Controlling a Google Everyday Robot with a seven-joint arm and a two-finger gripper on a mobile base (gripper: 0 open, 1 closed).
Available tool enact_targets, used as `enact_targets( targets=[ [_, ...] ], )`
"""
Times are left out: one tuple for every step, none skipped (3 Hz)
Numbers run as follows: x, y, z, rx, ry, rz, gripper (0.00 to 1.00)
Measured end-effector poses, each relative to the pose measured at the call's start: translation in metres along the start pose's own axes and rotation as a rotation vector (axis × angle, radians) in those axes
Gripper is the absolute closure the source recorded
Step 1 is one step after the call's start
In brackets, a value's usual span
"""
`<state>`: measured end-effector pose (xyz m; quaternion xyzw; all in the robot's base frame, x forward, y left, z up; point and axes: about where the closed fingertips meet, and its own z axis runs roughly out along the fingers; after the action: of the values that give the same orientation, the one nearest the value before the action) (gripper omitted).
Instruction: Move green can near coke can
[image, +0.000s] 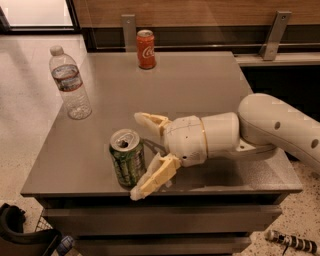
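The green can (127, 157) stands upright near the front edge of the grey table (190, 85), its silver top open. The coke can (146, 49) stands upright at the far edge of the table, well apart from the green can. My gripper (141, 155) reaches in from the right, open, with one finger (150, 120) behind the green can and the other finger (154, 179) in front of it. The fingers stand just to the can's right side, around its edge, not closed on it.
A clear plastic water bottle (70, 84) stands at the table's left side. A wooden wall with metal brackets (274, 33) runs behind the table. A dark object (20, 235) lies on the floor at the lower left.
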<state>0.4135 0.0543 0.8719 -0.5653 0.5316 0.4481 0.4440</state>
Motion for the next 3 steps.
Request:
enact_targets(
  targets=[
    [-0.0046,0.0098,0.0162,-0.047,-0.022,-0.005,0.18],
    [-0.0050,0.0100,0.0168,-0.047,-0.020,-0.006,0.41],
    [-0.0061,0.0110,0.0185,-0.050,-0.019,-0.008,0.65]
  ],
)
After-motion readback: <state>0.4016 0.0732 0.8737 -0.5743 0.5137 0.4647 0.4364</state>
